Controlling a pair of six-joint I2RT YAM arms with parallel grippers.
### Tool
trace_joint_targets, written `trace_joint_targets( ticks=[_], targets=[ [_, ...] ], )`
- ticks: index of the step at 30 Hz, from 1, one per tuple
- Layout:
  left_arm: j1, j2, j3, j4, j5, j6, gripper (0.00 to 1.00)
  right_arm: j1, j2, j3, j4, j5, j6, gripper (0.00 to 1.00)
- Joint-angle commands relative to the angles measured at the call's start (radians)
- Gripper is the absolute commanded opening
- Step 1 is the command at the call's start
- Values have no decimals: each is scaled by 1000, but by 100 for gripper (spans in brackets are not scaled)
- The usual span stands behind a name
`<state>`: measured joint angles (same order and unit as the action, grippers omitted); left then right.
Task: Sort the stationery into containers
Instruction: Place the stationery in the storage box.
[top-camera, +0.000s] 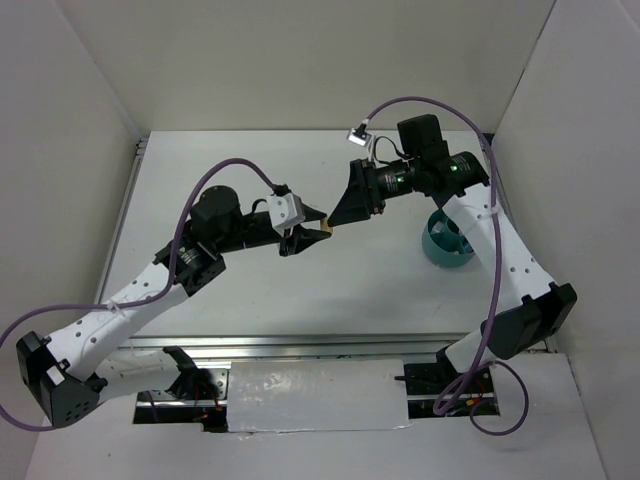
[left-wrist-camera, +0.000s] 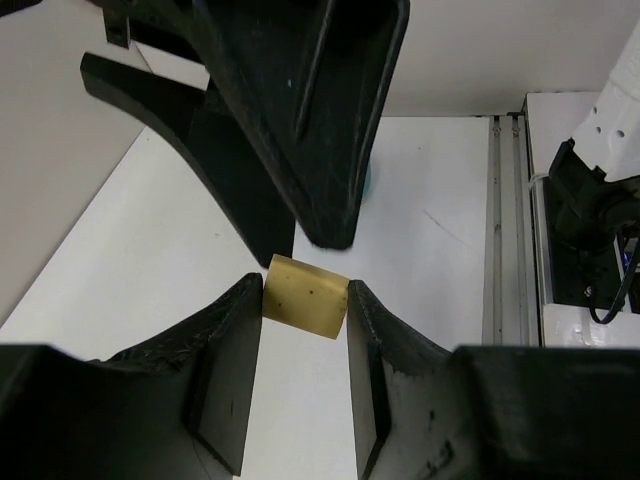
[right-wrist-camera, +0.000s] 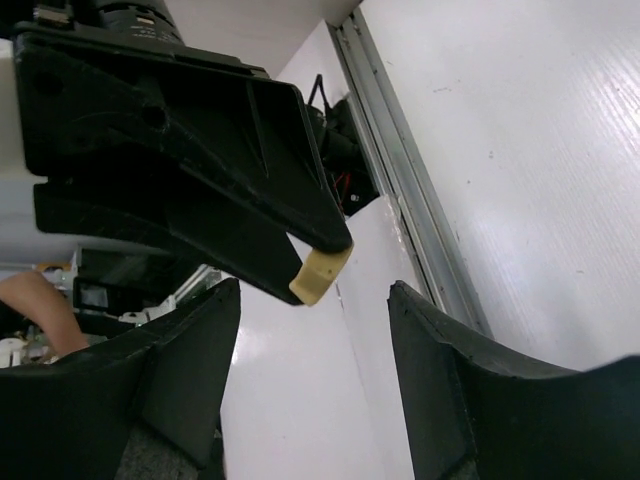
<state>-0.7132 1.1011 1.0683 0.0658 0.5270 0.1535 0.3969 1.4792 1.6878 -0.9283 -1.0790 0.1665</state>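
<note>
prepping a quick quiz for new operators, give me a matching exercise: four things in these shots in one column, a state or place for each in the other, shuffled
1 eraser
2 cup
3 left gripper
4 right gripper

a open, jaws apart
b tan, pinched in mid-air
c teal, on the table under the right arm
d shut on the eraser

Pairs: 1-b, 2-c, 3-d, 4-a
</note>
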Motion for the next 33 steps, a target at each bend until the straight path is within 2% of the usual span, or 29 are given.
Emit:
trace_joint_targets(
  ticks=[1,8,11,13,16,17,18,20,21,22,23,24,28,31,33],
  targets=[
    [-19,22,55,46,-31,29,19,20,-34,-14,46,79,13,67],
    [-43,46,74,40,-42,55,19,19,-13,-7,59,90,28,63],
    [-46,49,81,46,-53,58,19,19,-19,-28,59,105,22,48],
    [-46,51,81,49,-55,58,19,20,-23,-39,59,113,15,43],
    [-46,52,81,49,-61,57,19,20,-31,-43,51,129,1,29],
    [-46,52,79,49,-64,57,19,20,-31,-42,45,134,-5,21],
    [-46,52,79,48,-74,55,22,19,-31,-39,39,140,-21,17],
    [-45,49,81,37,-91,49,36,19,-43,-34,22,163,-36,6],
    [-46,48,82,29,-122,43,58,19,-48,-30,14,174,-57,2],
    [-46,46,82,13,-142,31,72,10,-60,-30,-3,197,-71,0],
    [-46,42,85,-3,-163,26,96,-4,-71,-28,-12,209,-99,0],
    [-43,42,91,-21,-206,8,99,-21,-79,-37,-20,217,-111,0],
    [7,39,117,-153,-258,-45,99,-153,-137,-80,-98,287,-241,0],
    [41,55,145,-263,-301,-75,99,-266,-195,-149,-119,454,-401,0],
    [57,86,183,-357,-344,-94,99,-314,-249,-248,-71,592,-507,0]
  ],
)
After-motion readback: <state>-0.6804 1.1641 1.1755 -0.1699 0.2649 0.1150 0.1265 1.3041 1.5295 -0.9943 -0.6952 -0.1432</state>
